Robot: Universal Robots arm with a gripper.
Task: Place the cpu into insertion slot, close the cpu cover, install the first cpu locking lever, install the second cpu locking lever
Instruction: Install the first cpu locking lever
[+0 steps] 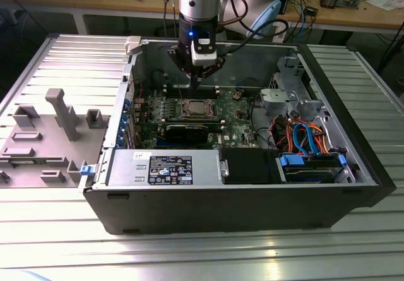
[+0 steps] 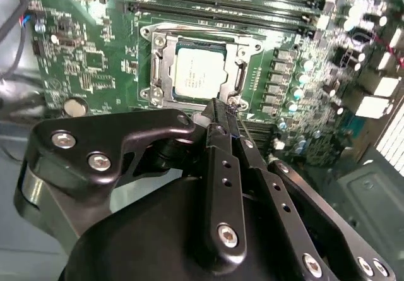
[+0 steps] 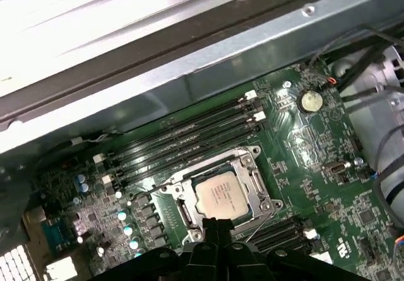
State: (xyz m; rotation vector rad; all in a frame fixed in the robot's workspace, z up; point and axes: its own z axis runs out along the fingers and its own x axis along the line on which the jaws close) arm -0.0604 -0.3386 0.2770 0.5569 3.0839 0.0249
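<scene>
The cpu [image 2: 199, 72] lies flat in the insertion slot [image 2: 149, 93] on the green motherboard, its silver top showing in both wrist views [image 3: 221, 196] and in the exterior view [image 1: 193, 108]. The cpu cover [image 2: 161, 60] lies down around the chip as a silver frame [image 3: 180, 208]. A thin lever wire [image 3: 260, 223] runs along one side of the socket. My gripper [image 2: 216, 107] hangs just above the socket's edge, fingers pressed together with nothing between them. In the exterior view the gripper [image 1: 199, 80] sits over the board inside the open computer case.
Long black memory slots [image 3: 189, 136] run beside the socket. A round coin battery [image 3: 309, 100] sits further along the board. The case's walls [image 1: 221, 205] ring the motherboard, with a power supply [image 1: 164, 167], drive cage and cables [image 1: 303, 136]. A grey fixture [image 1: 57, 129] stands on the exterior view's left.
</scene>
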